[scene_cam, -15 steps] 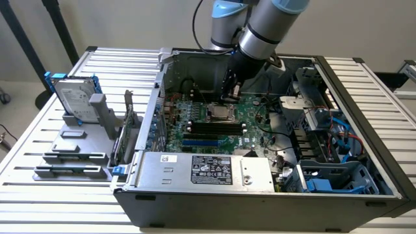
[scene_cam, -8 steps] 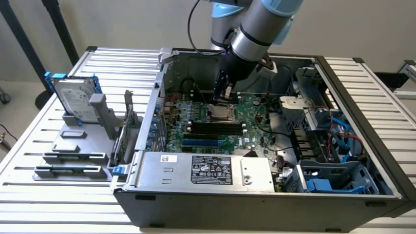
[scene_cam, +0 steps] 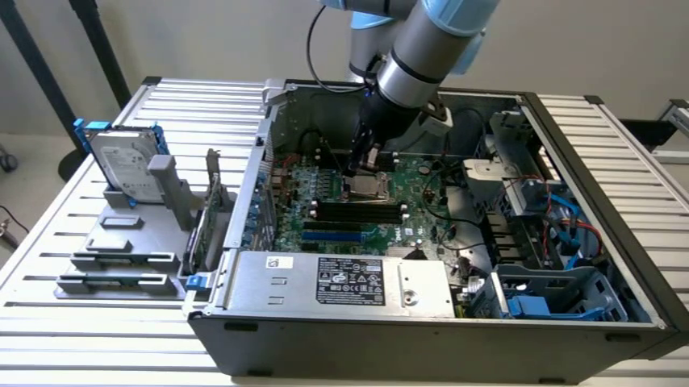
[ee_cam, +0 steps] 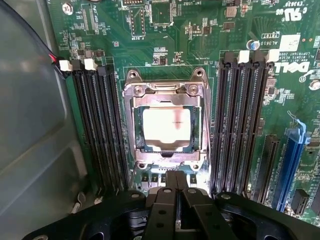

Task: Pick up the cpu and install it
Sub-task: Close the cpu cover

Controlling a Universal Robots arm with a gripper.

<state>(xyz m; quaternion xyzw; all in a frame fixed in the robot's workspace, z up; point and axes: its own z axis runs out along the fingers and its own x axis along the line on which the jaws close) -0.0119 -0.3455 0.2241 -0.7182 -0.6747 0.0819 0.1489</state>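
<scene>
**Gripper hanging over cpu in its socket**

Nearest the wrist camera, the gripper [ee_cam: 176, 176] is pointing down at the board, its black fingers [ee_cam: 162, 202] pressing together with nothing between them. Just beyond the fingertips the cpu [ee_cam: 166, 130] is lying flat in its socket — silvery top up, a faint dark smear across it — and is sitting clear of the gripper. A metal socket frame [ee_cam: 166, 89] is lying around the chip's edges. Black memory slots [ee_cam: 97, 135] are running along both sides of the socket, and a blue slot [ee_cam: 291, 157] is sitting further out past one bank. The green motherboard [ee_cam: 200, 35] is spreading out beneath all of it.

In the exterior view, a grey labelled metal box [scene_cam: 339, 280] is sitting against the near wall of the open computer case [scene_cam: 431, 339]. Further in, the arm [scene_cam: 425, 56] is reaching down into the case, its tip hanging just above the socket at mid-board. Outside the case, towards the exterior view's left, a hard drive [scene_cam: 121, 165] with blue brackets is standing upright in a grey stand [scene_cam: 119, 258] on the slatted table [scene_cam: 64, 322].
</scene>
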